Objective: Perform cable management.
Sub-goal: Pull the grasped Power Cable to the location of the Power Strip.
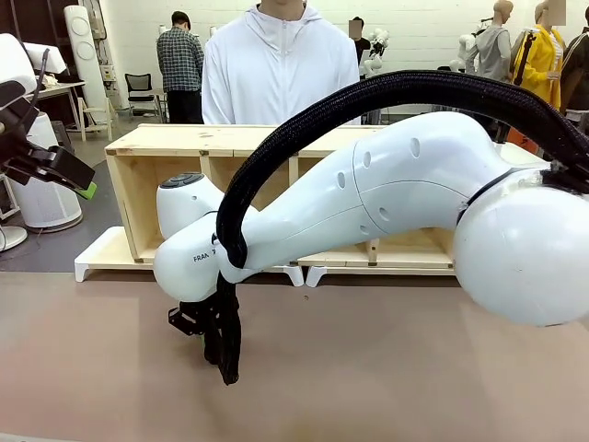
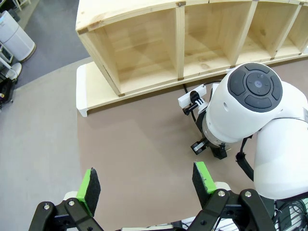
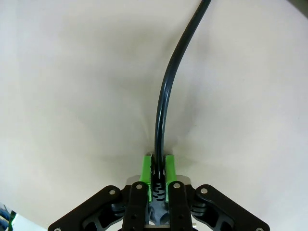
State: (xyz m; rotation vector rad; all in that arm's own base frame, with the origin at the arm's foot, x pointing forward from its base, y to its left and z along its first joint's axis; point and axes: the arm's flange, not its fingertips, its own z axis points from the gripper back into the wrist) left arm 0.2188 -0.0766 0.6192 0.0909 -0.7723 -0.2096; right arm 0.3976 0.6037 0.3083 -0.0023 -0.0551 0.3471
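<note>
In the right wrist view my right gripper (image 3: 158,167) is shut on the cable (image 3: 161,106), a thin black cord clamped between the green pads (image 3: 146,169). From there it curves up and away over the pale table. The front view shows the right arm reaching across the middle, its right gripper (image 1: 210,348) pointing down at the table in front of the wooden shelf (image 1: 166,147). My left gripper (image 2: 145,182) hangs high over the table, open and holding nothing. It also appears at the left edge of the front view, left gripper (image 1: 64,175).
A small white camera is mounted on the right arm's wrist (image 2: 250,101). A person in a white hoodie (image 1: 276,74) stands behind the shelf. Bare brown table (image 2: 134,134) spreads in front.
</note>
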